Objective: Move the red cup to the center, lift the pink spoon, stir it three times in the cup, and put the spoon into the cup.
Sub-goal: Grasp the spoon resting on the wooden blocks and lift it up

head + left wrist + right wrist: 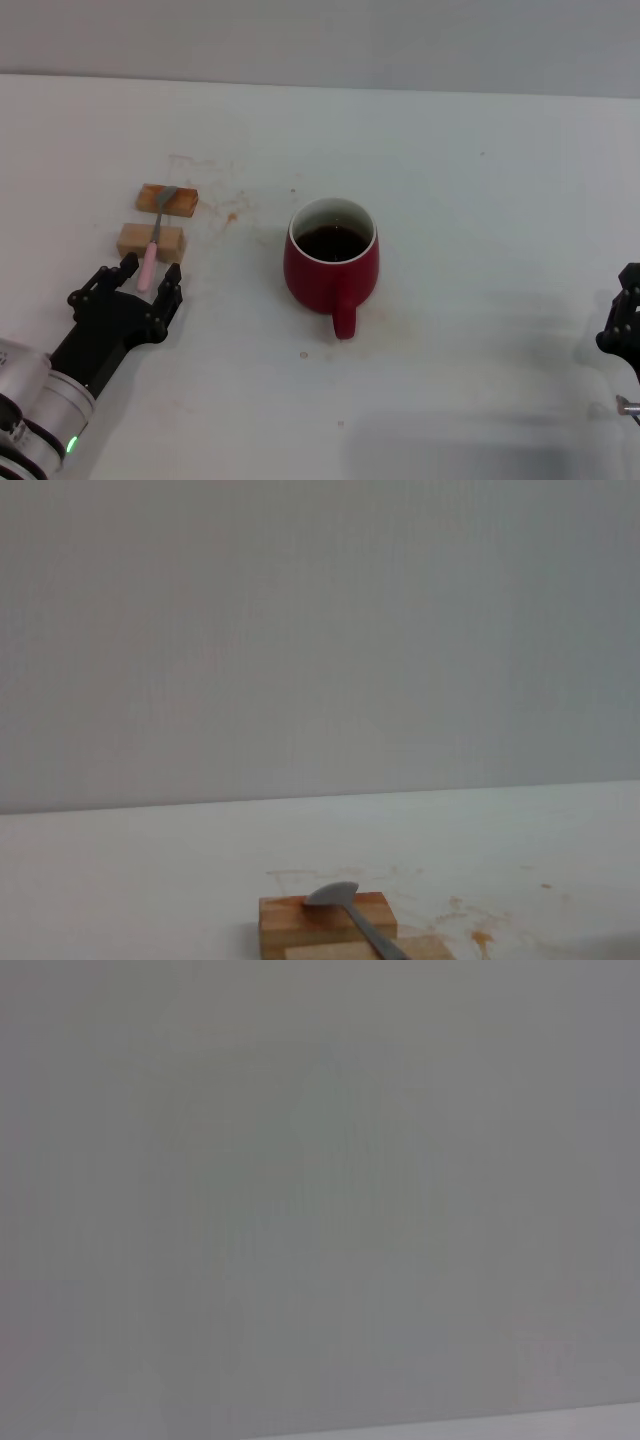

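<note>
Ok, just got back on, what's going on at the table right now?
The left gripper is open at the handle end of the spoon, which lies across two wooden blocks, not yet gripped. The cup of dark liquid stands mid-table with its handle toward the robot. The right gripper sits off at the table's right edge, away from everything.

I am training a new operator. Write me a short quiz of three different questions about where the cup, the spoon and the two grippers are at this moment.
1. True or false: the pink spoon lies across two wooden blocks.
2. Which gripper is nearest the spoon's handle? A) left gripper B) right gripper
3. Fill in: the red cup holds dark ____ and its handle points toward the robot.

Key
1. True; the silver bowl rests on the far block.
2. A; its open fingers flank the pink end, while the right gripper sits at the table's right edge.
3. liquid
</note>
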Controlling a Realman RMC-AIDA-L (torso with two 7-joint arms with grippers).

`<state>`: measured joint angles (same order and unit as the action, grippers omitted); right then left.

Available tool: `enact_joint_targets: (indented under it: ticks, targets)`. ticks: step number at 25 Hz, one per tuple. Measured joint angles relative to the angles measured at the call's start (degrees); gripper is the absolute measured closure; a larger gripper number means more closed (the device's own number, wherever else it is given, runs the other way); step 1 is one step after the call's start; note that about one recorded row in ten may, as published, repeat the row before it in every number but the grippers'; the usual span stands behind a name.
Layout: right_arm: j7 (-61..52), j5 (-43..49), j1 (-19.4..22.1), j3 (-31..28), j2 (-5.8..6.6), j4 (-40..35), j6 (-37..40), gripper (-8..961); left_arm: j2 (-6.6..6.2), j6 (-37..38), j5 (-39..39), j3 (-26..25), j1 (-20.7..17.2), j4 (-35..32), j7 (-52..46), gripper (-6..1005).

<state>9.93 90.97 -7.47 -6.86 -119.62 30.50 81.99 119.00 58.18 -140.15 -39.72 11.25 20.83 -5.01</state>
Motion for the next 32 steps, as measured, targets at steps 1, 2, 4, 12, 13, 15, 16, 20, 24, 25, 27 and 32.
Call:
enact_joint_targets:
  ticks: [1,2,4,12,13,15,16,20,24,25,27,32]
  targets:
    - [0.0,0.0,0.0,0.0,0.0,0.0,0.0,954,0.0,0.0,0.0,0.0,0.0,0.0,0.0,490]
    - [0.0,0.0,0.0,0.0,0.0,0.0,0.0,954,0.0,0.0,0.0,0.0,0.0,0.0,0.0,494]
    - [0.0,0.0,0.0,0.0,0.0,0.0,0.0,954,0.0,-0.1,0.0,0.0,0.1,0.0,0.1,502]
    - [0.0,0.0,0.0,0.1,0.0,0.0,0.0,953,0.0,0.0,0.1,0.1,0.0,0.0,0.1,536]
    - [0.0,0.0,0.0,0.1,0.0,0.0,0.0,953,0.0,-0.1,0.1,0.0,0.0,0.0,0.0,543]
    - [0.0,0.0,0.0,0.1,0.0,0.0,0.0,953,0.0,-0.1,0.1,0.0,0.0,0.0,0.0,556]
    - [0.0,0.0,0.0,0.1,0.0,0.0,0.0,953,0.0,-0.1,0.1,0.0,0.0,0.0,0.0,562]
    - [0.0,0.0,0.0,0.1,0.0,0.0,0.0,952,0.0,-0.1,0.1,0.0,0.0,0.0,0.0,580]
    - [0.0,0.0,0.0,0.1,0.0,0.0,0.0,952,-0.02,0.1,0.0,0.0,-0.1,0.0,-0.2,594]
    - [0.0,0.0,0.0,0.1,0.0,0.0,0.0,952,-0.05,0.1,0.0,0.0,0.0,0.0,-0.3,598]
    - [0.0,0.0,0.0,0.1,0.0,0.0,0.0,952,-0.09,0.2,0.1,0.0,0.0,0.0,-0.4,605]
    - [0.0,0.1,0.0,0.1,0.0,0.0,0.0,952,-0.09,0.2,0.1,0.0,0.1,0.0,-0.3,623]
